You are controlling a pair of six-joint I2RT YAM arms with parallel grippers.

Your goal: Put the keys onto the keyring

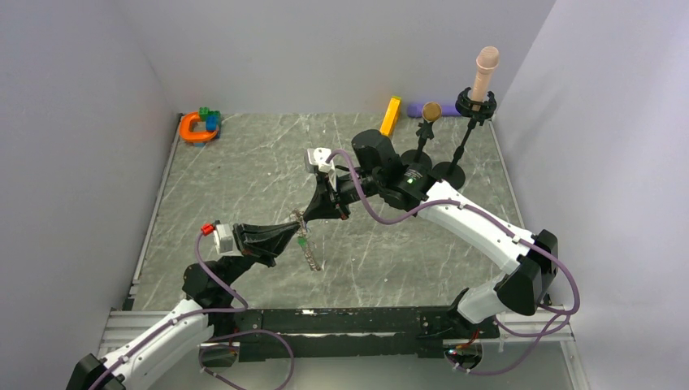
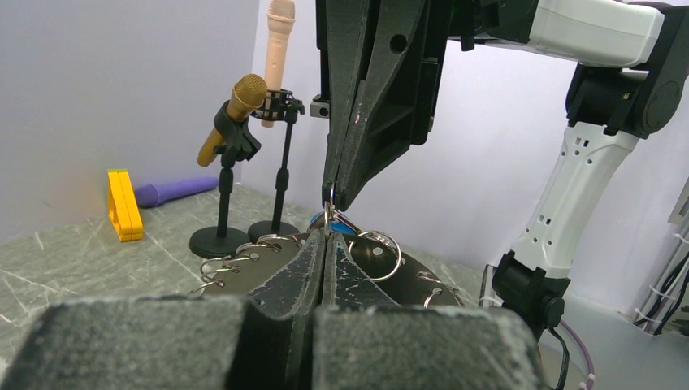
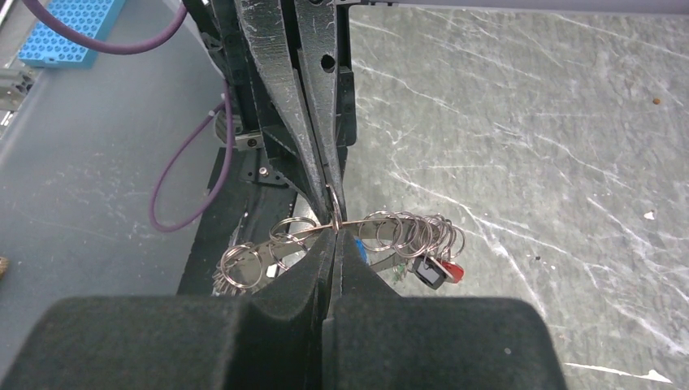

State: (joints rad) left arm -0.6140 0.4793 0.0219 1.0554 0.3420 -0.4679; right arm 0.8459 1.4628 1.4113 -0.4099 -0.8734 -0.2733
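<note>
Left gripper (image 1: 297, 227): jaws closed, pinching the keyring (image 1: 311, 253) at its edge, centre of the top view, just above the arm bases.
Right gripper (image 1: 307, 216): jaws closed as well, tips on the same spot of the keyring, reaching in from the far side.
Wrist views: the 2 pairs of tips stand nose to nose, with a small wire loop between them.
Keyring: flat silvery band with many small split rings along its rim.
Keys (image 3: 439, 271): dark/white and red heads hang from loops bunched right of the grip in the right wrist view. Green and blue heads sit closer to the fingers.
Cannot tell whether the keyring's near end touches the tabletop (image 1: 406, 252).
Farther back, upper right: gold mic (image 1: 429, 111) and pink mic (image 1: 486, 69) on stands, yellow bar (image 1: 392, 115) just left of them.
Upper left corner: orange toy (image 1: 195, 127).
</note>
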